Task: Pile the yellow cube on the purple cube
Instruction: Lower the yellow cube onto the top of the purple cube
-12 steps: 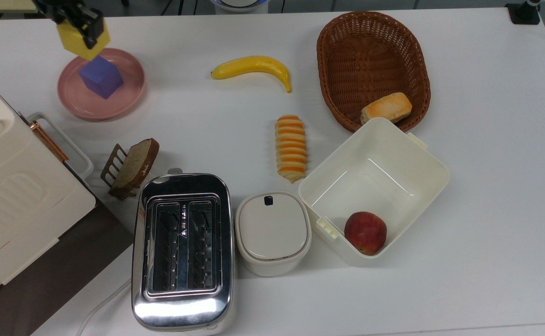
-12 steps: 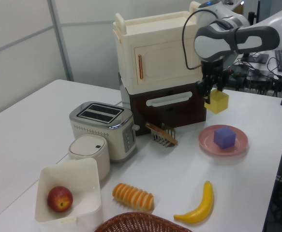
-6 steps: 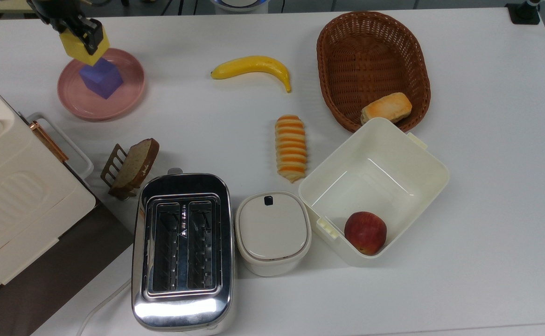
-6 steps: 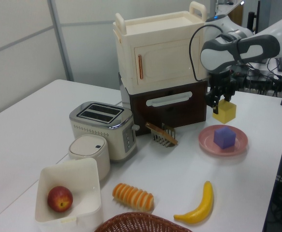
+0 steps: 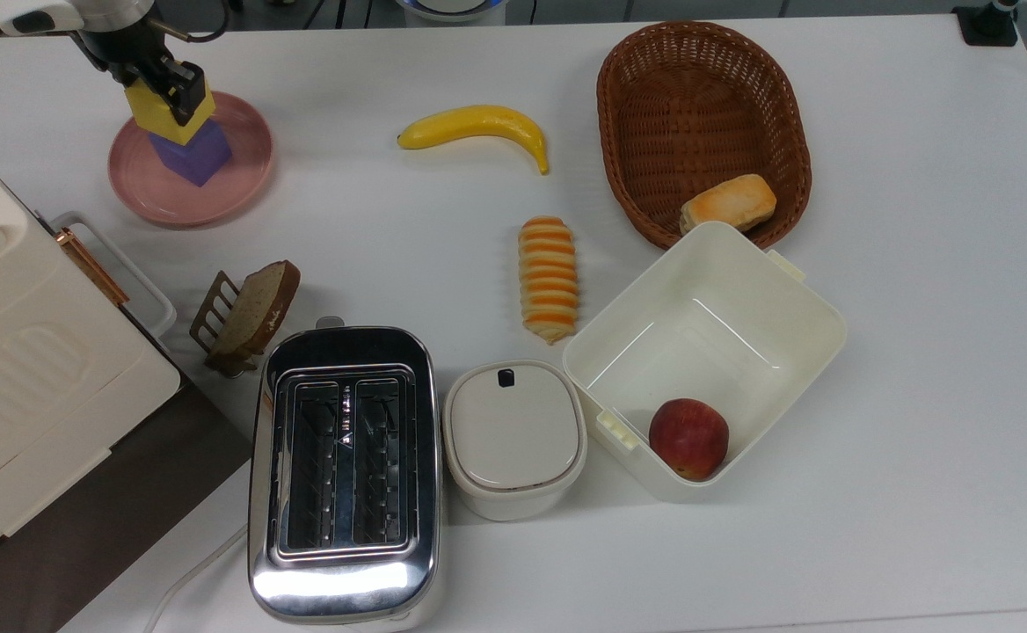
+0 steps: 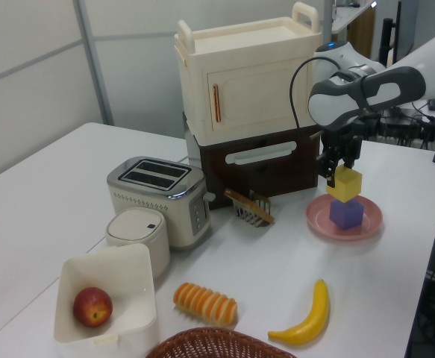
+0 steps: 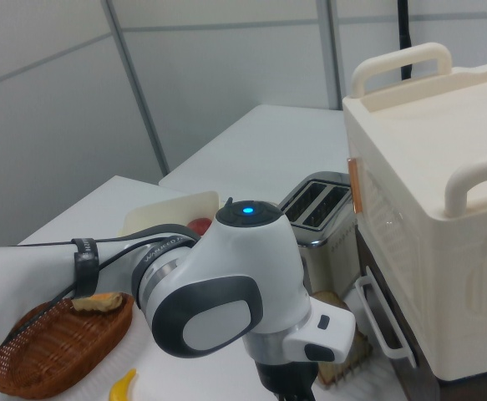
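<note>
**Observer A:** Yellow cube (image 6: 345, 184) status: clamped between the fingers of the gripper (image 6: 339, 170). The jaws are closed on its upper part, as the left view shows.

**Observer B:** Confirmed. In the top view the gripper (image 5: 172, 88) sits over the block's top, with the yellow cube (image 5: 162, 114) directly above the purple cube (image 5: 190, 154).

**Observer A:** Contact between the two blocks?

**Observer B:** In the left view the yellow block's underside meets the top of the purple cube (image 6: 346, 213), or is a hair off it; I cannot tell which. The edges look roughly aligned, with a slight twist.

**Observer A:** Support surface?

**Observer B:** The purple cube rests on the pink plate (image 6: 368, 225), near the brown cabinet base (image 6: 277, 168). The banana (image 5: 474, 126) lies well apart and takes no part.

**Observer A:** Progress assessment?

**Observer B:** Transport and alignment look done. Remaining, in my judgement: make sure the yellow cube is seated on the purple cube, release the grip and lift clear without dragging the block. The risk is the yellow cube shifting as the fingers part.
</note>
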